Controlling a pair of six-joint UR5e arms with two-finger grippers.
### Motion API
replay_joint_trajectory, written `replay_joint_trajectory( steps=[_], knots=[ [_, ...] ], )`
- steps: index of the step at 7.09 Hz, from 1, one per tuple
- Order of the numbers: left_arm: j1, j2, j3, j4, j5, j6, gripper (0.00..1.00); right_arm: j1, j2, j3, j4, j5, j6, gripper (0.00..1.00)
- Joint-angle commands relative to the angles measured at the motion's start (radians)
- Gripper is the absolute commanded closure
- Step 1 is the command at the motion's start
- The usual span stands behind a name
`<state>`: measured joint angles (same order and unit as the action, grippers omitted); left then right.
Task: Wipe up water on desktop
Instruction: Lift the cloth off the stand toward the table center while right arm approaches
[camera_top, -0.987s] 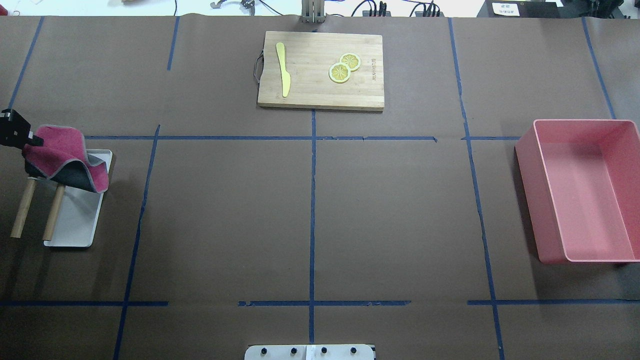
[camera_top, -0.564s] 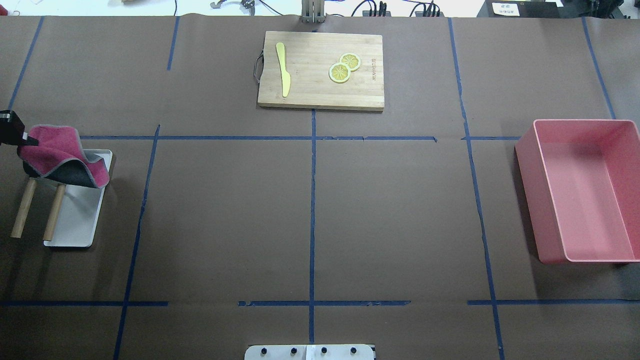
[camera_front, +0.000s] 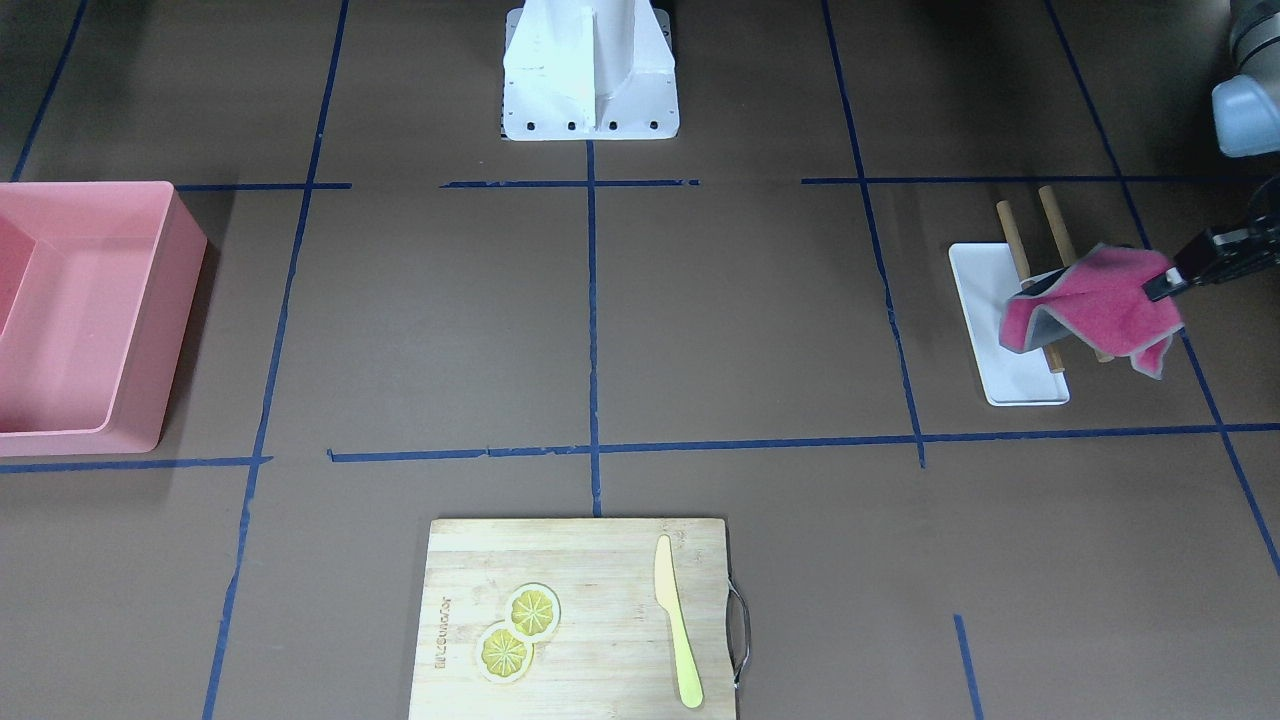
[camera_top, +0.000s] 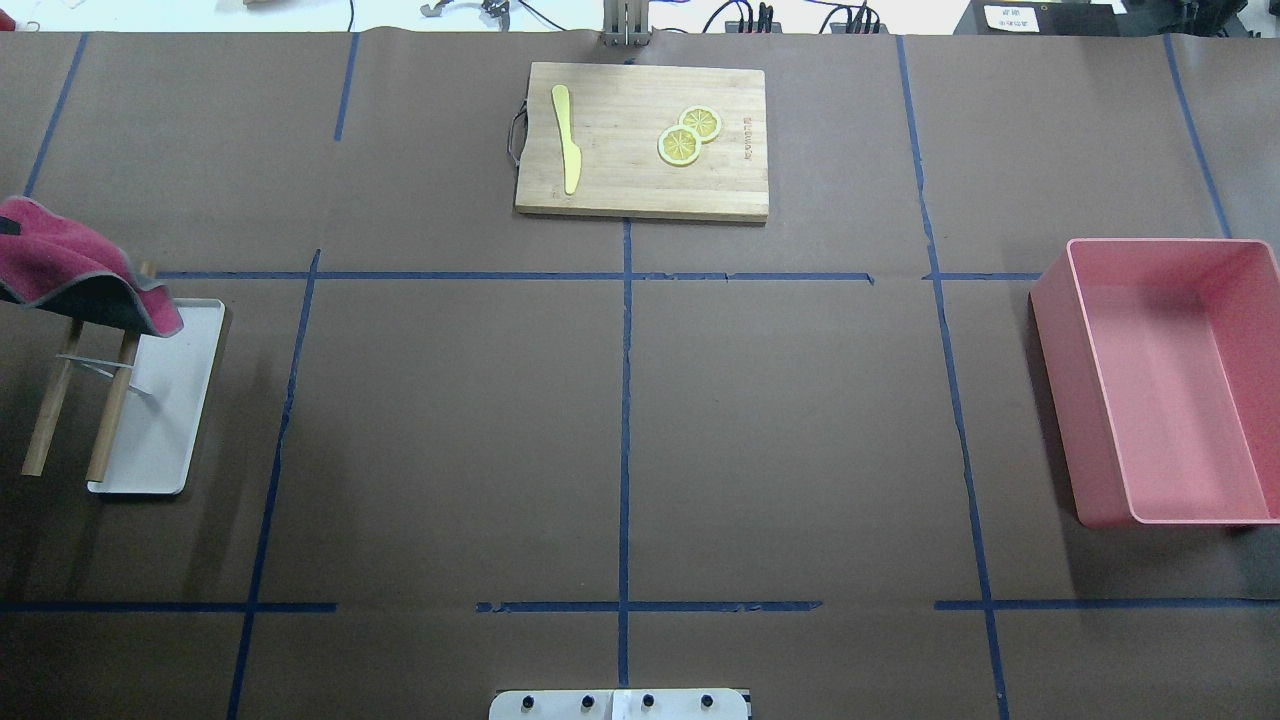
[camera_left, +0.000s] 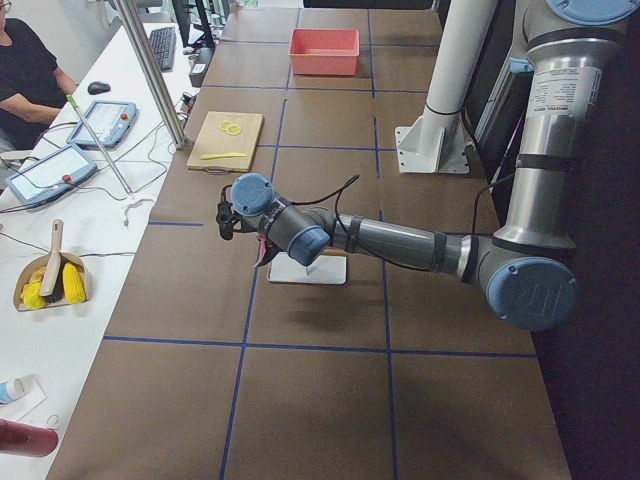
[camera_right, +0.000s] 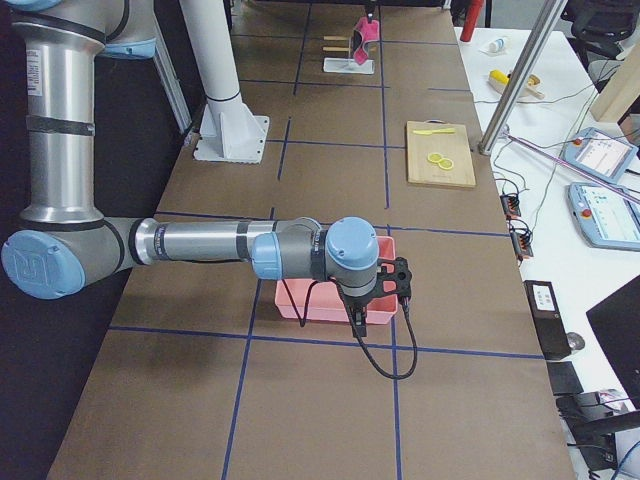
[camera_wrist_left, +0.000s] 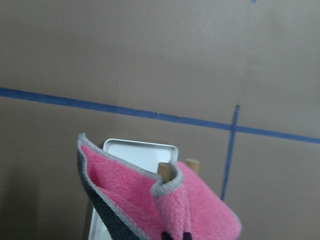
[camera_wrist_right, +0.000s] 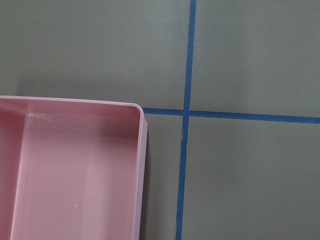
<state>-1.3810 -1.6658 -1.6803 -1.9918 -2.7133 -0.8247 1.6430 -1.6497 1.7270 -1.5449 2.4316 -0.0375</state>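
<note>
The desktop (camera_top: 450, 430) is dark brown with a grid of blue tape lines; I see no water on it. My left gripper (camera_front: 1165, 283) is shut on a corner of a pink cloth with a grey back (camera_front: 1095, 310). It holds the cloth in the air over a white tray (camera_front: 1000, 340) and two wooden rods (camera_front: 1012, 240). The cloth also shows at the overhead view's left edge (camera_top: 60, 265) and in the left wrist view (camera_wrist_left: 150, 195). My right gripper (camera_right: 398, 283) hovers by the pink bin (camera_right: 330, 300); it is open.
A bamboo cutting board (camera_top: 640, 140) at the far middle carries a yellow knife (camera_top: 567, 135) and two lemon slices (camera_top: 688, 135). The pink bin (camera_top: 1170, 380) stands at the right. The robot's white base (camera_front: 590, 70) is at the near middle edge.
My left gripper has lifted the cloth higher over the tray and the rods. The gripper has left the overhead view. More of the rods and tray now shows.
</note>
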Motion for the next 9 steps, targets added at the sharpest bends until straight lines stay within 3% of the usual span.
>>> replay_joint_trajectory(
  steps=[1,2,4,6,8,9],
  knots=[
    [-0.030,-0.107,-0.160,0.321,-0.008,-0.004,1.00,-0.037,0.033,0.014,0.026,-0.002,0.002,0.00],
    [-0.029,-0.188,-0.188,0.435,-0.006,-0.007,1.00,-0.069,0.089,0.022,0.037,-0.002,0.051,0.00],
    [0.035,-0.314,-0.194,0.481,0.068,-0.182,1.00,-0.214,0.241,0.135,0.052,-0.034,0.259,0.00],
    [0.147,-0.379,-0.196,0.467,0.122,-0.312,1.00,-0.421,0.405,0.175,0.051,-0.178,0.455,0.00],
    [0.251,-0.431,-0.228,0.466,0.211,-0.410,1.00,-0.622,0.569,0.189,0.060,-0.290,0.836,0.00],
    [0.304,-0.472,-0.231,0.466,0.240,-0.456,1.00,-0.757,0.596,0.236,0.098,-0.409,0.910,0.00]
  ],
)
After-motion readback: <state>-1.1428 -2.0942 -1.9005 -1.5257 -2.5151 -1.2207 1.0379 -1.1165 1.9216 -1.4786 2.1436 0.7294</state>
